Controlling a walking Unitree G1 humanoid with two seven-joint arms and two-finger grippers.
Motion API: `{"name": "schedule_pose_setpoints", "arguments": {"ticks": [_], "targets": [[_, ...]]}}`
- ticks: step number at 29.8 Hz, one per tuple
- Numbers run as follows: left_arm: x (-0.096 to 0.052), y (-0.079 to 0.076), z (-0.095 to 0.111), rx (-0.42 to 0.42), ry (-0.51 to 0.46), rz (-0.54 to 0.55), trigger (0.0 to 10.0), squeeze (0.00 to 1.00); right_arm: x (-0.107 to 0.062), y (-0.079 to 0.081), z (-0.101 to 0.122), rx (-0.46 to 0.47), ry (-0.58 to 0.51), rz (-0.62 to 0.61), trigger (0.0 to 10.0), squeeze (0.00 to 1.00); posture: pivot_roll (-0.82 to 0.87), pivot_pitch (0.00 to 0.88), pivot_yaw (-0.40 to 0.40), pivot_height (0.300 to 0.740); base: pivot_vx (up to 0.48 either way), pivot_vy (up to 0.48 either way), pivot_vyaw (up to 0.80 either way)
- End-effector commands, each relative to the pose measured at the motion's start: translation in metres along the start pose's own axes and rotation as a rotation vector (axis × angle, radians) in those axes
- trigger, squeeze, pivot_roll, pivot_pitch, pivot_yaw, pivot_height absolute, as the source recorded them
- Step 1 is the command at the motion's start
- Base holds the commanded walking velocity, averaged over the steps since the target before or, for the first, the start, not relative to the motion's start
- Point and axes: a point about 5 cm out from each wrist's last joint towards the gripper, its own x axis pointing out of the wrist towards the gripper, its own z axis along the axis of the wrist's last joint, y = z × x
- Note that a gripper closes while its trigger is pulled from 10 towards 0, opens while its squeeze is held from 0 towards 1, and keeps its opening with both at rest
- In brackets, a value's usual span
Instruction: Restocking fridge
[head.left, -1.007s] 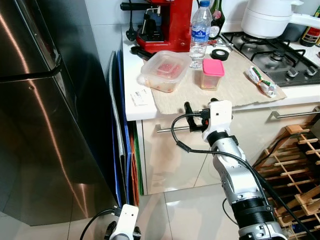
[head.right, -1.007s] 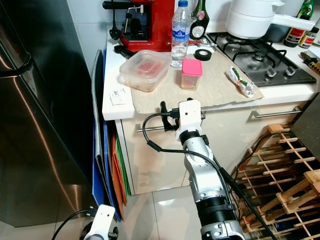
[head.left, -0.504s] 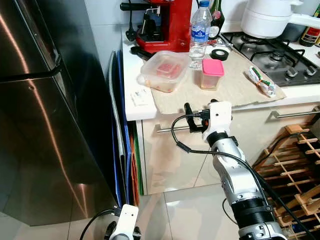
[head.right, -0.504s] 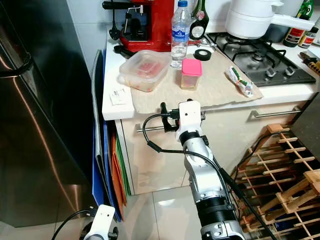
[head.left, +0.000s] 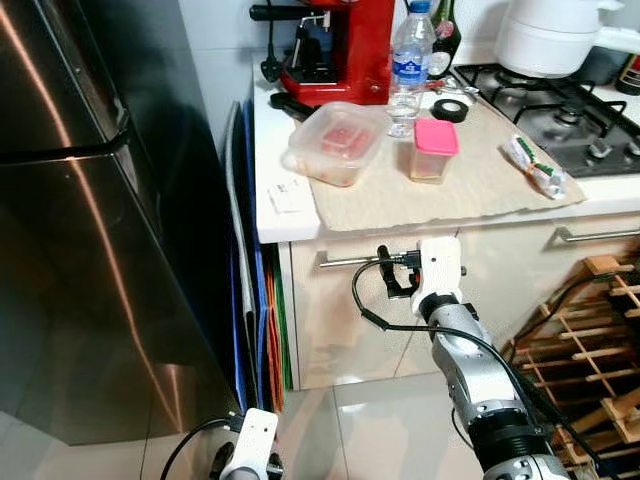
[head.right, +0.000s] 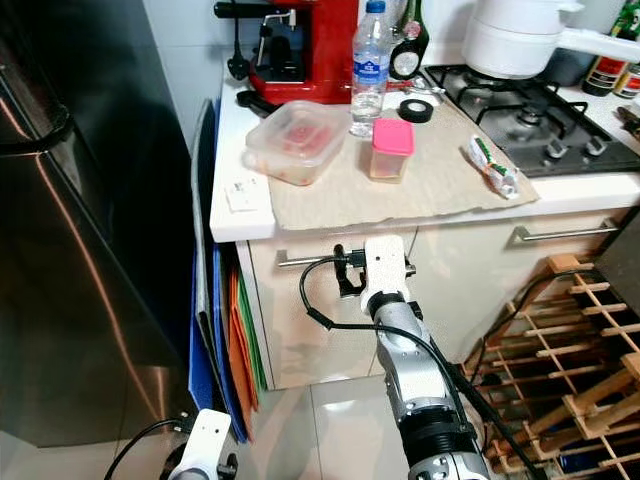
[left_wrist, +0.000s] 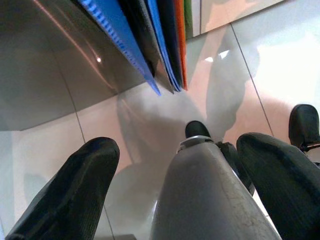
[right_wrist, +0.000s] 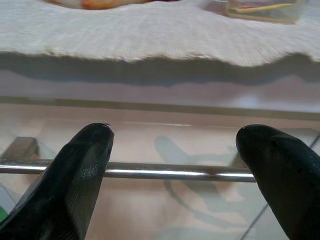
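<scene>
On the beige mat (head.left: 440, 190) near the worktop's front edge, a clear lidded tub (head.left: 335, 143) holds red food beside a pink-lidded jar (head.left: 434, 150). Right gripper (right_wrist: 177, 170) gapes wide before the steel drawer handle (right_wrist: 165, 170); left gripper (left_wrist: 175, 180) hangs spread over floor.

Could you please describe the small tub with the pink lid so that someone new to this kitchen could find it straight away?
Start at the white kitchen counter right of the steel fridge, where a beige cloth mat lies. The small clear tub with the pink lid stands on that mat, between the larger clear food box and the wrapped packet. Its bright pink lid is unique there.
</scene>
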Motion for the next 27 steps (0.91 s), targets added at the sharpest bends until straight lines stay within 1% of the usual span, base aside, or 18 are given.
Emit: {"name": "schedule_pose_setpoints", "arguments": {"ticks": [1, 16, 17, 27], "targets": [[-0.147, 0.007, 0.361, -0.039, -1.371, -0.351, 10.0, 0.00, 0.002, 0.000, 0.005, -0.009, -0.013, 0.001, 10.0, 0.00, 0.07, 0.000, 0.011, 0.740, 0.000, 0.000, 0.00], [-0.147, 0.007, 0.361, -0.039, -1.371, -0.351, 10.0, 0.00, 0.002, 0.000, 0.005, -0.009, -0.013, 0.001, 10.0, 0.00, 0.07, 0.000, 0.011, 0.740, 0.000, 0.000, 0.00], [-0.147, 0.006, 0.361, -0.038, -1.371, -0.353, 10.0, 0.00, 0.000, -0.003, -0.010, -0.022, 0.038, -0.003, 10.0, 0.00, 0.07, 0.000, 0.011, 0.740, 0.000, 0.000, 0.00], [-0.147, 0.006, 0.361, -0.038, -1.371, -0.353, 10.0, 0.00, 0.000, -0.003, -0.010, -0.022, 0.038, -0.003, 10.0, 0.00, 0.07, 0.000, 0.011, 0.740, 0.000, 0.000, 0.00]]}}
